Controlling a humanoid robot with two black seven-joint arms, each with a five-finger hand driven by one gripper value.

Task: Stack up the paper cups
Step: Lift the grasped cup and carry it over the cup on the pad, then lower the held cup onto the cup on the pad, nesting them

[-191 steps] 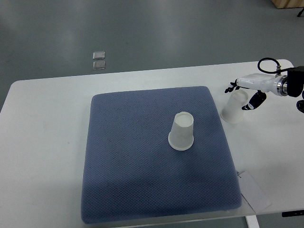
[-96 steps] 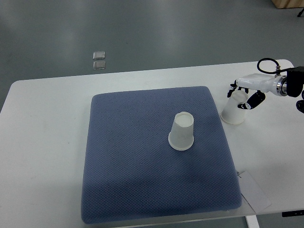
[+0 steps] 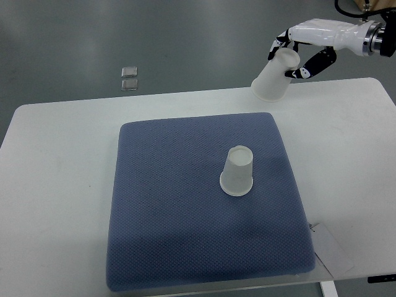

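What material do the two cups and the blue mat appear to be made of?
Cup on the mat and cup in the right hand: probably thin paper, matte white, no gloss, though slightly see-through plastic is possible. Mat: likely woven fabric or foam, with a dotted mesh texture.

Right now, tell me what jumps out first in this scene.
The right robot hand at the upper right grips an upside-down paper cup, lifted and tilted above the table's far edge. A second inverted cup stands alone near the middle of the blue mat.
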